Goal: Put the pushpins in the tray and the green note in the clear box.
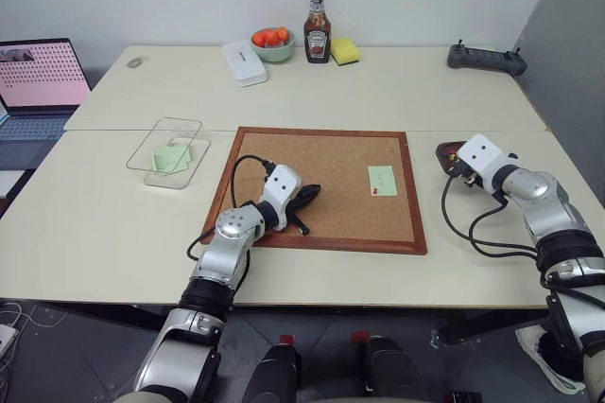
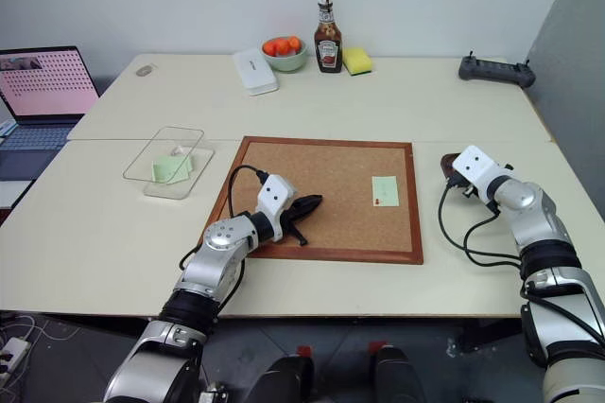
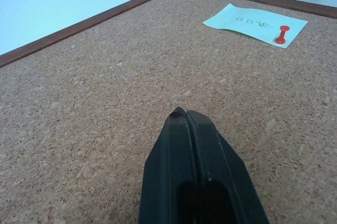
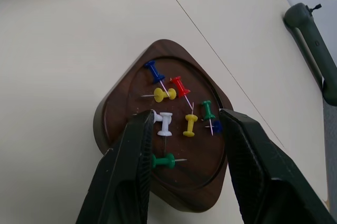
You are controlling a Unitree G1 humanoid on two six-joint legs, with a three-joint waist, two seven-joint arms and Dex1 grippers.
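A pale green note (image 1: 382, 179) lies on the cork board (image 1: 321, 143), pinned by a red pushpin (image 3: 281, 34). A second green note (image 1: 170, 159) rests in the clear box (image 1: 163, 134) at the left. The dark brown tray (image 4: 113, 113), right of the board, holds several pushpins, among them a green one (image 4: 164, 161) lying flat. My right gripper (image 4: 187, 119) hovers open just over the tray, with nothing between its fingers. Near the board's left front part my left gripper (image 3: 184, 114) is shut and empty, pointing across the cork toward the note.
Along the table's far edge stand a white flat case (image 1: 244, 62), a bowl of oranges (image 1: 272, 43), a ketchup bottle (image 1: 318, 25) and a yellow sponge (image 1: 345, 50). A black controller (image 1: 487, 60) lies at far right. An open laptop (image 1: 38, 81) sits at far left.
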